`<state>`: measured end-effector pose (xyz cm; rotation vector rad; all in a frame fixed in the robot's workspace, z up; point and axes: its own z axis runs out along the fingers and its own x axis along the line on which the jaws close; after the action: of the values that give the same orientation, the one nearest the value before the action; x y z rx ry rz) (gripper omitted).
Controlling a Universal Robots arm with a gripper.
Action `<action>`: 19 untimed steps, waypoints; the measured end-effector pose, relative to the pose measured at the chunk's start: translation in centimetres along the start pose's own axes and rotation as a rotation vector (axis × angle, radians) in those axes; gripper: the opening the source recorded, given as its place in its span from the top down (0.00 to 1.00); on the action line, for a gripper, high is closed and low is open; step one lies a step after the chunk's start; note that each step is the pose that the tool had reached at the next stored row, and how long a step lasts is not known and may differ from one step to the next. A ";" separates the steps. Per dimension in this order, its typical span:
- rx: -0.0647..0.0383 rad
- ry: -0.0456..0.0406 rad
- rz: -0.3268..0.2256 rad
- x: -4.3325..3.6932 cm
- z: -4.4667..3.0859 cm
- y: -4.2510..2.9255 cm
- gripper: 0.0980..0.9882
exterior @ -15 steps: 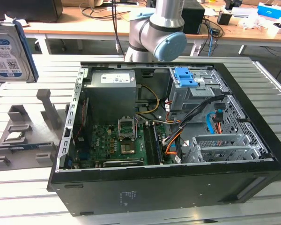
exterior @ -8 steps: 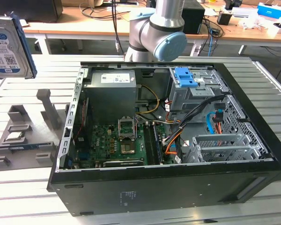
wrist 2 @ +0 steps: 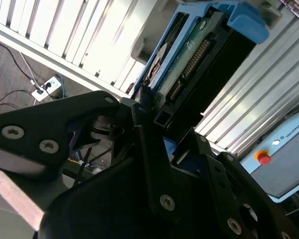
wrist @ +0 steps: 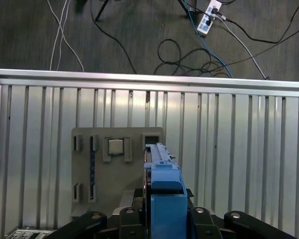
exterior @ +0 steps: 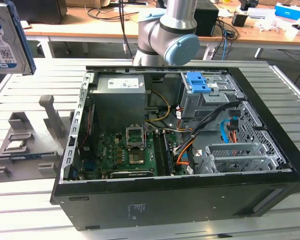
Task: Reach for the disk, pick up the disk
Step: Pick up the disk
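Observation:
The disk (exterior: pixel 4 42), a silver hard drive with a white-and-blue label in a blue bracket, hangs high in the air at the exterior view's far left, well above the table. In the second wrist view my gripper (wrist 2: pixel 150 112) is shut on the disk (wrist 2: pixel 189 62), its black fingers (wrist 2: pixel 139 107) clamped on the drive's edges. The first wrist view looks along the disk (wrist: pixel 164 191) edge-on, above a grey fixture (wrist: pixel 117 199).
An open computer case (exterior: pixel 270 165) fills the middle of the slatted metal table (exterior: pixel 30 200). A blue latch piece (exterior: pixel 198 82) sits on its drive cage. The grey fixture (exterior: pixel 27 145) holds a small square chip (wrist: pixel 115 146). Cables and a power strip (wrist: pixel 208 15) lie on the floor.

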<state>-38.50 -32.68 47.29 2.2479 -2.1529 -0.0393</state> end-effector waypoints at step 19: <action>0.000 0.0000 0.000 0.05 -2.56 -1.10 0.70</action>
<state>-37.30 -32.67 49.80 2.2479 -2.1528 -0.0394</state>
